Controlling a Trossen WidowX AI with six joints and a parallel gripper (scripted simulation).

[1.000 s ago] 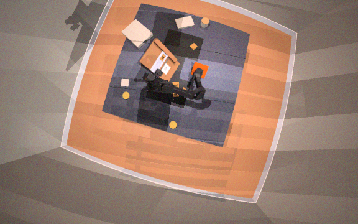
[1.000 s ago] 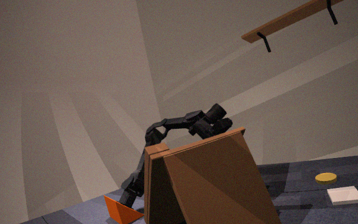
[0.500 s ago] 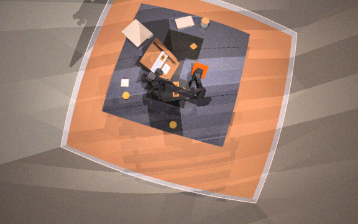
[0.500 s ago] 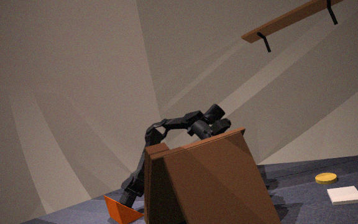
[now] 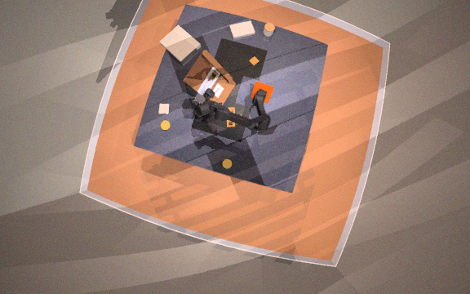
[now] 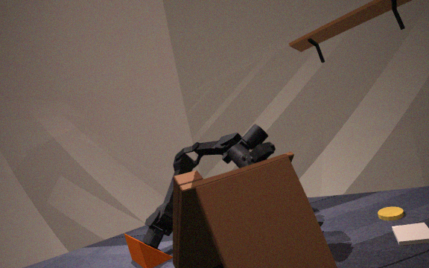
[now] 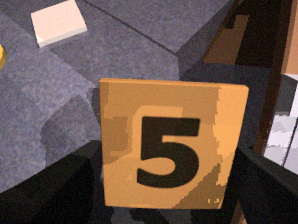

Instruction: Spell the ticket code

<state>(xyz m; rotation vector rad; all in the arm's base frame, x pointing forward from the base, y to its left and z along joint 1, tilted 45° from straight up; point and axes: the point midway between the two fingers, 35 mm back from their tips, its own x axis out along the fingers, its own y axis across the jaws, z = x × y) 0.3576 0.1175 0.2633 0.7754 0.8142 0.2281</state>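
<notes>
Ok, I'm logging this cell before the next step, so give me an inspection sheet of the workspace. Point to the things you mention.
Surface: blue-grey counter (image 5: pixel 296 86), streaked with shadow.
Job's things: "5" tile (image 7: pixel 117 145) gripped; board (image 5: pixel 221 97) (image 6: pixel 259 208) standing tilted; more tiles lying on the counter.
Clutter: two yellow discs, a small pale square (image 5: pixel 164 109) (image 6: pixel 414 234) (image 7: pixel 59 23), an orange piece (image 5: pixel 268 87) (image 6: pixel 140 251) by the arm.
Gripper (image 7: pixel 168 153): shut on the tile.
Cables: nothing seen.
Surroundings: wall shelf (image 6: pixel 345 25) on black brackets.

Yellow disc (image 5: pixel 165 125) (image 6: pixel 390 213) beside white square (image 5: pixel 163 109) (image 6: pixel 414 234) (image 7: pixel 59 23) | second disc (image 5: pixel 227 163) near counter's edge | cup (image 5: pixel 268 30) stands beside pale block (image 5: pixel 242 29) | larger box (image 5: pixel 180 43) sits at a corner | shelf (image 6: pixel 342 23) juts from wall
</notes>
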